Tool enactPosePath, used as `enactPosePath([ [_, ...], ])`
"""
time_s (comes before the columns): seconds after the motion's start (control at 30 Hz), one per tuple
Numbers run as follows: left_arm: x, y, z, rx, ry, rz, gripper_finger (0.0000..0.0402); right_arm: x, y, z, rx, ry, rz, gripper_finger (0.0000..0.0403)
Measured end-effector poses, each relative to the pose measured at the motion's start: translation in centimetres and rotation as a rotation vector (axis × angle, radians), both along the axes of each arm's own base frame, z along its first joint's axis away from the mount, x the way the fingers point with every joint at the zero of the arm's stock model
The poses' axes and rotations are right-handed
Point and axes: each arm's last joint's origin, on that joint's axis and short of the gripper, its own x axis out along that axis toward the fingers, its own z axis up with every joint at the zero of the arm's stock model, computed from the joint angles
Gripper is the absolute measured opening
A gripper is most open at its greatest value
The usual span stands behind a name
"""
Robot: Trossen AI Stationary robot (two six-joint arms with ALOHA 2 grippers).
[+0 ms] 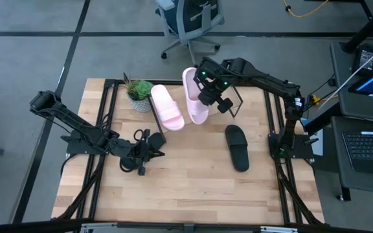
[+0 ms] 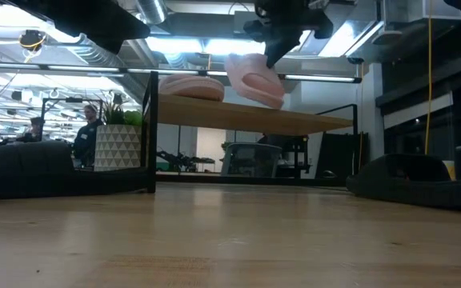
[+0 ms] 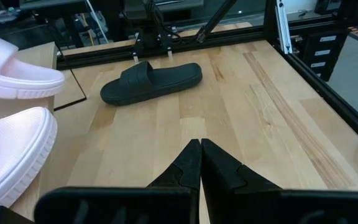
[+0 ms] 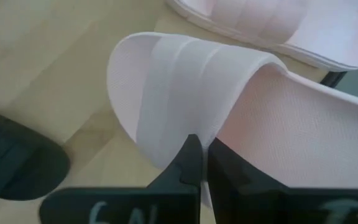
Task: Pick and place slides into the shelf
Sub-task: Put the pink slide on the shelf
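Your right gripper (image 4: 201, 163) pinches the strap of a pale pink slide (image 1: 195, 97) hanging tilted over the shelf (image 2: 294, 120) beside its mate; it looks light, soft foam, so keep hold of the strap.

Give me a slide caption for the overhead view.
Right gripper lowers a second pink slide onto the shelf beside the first; left gripper waits.

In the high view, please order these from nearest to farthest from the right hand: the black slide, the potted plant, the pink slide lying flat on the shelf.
Measured from the right hand:
1. Flat pink slide, just left.
2. Black slide, on the table, toward the front.
3. Potted plant, far left.
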Motion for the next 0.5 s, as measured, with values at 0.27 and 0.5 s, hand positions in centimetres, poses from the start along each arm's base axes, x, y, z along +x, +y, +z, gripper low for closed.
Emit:
enactPosePath([
  [0.27, 0.0, 0.0, 0.0, 0.0, 0.0, 0.0, 0.0005, 0.29, -0.09, 0.15, -0.003, -0.037, 0.008, 0.0011],
  [0.5, 0.0, 0.0, 0.0, 0.001, 0.0, -0.001, 0.0005, 0.3, -0.02, 0.12, 0.004, -0.035, 0.01, 0.0011],
])
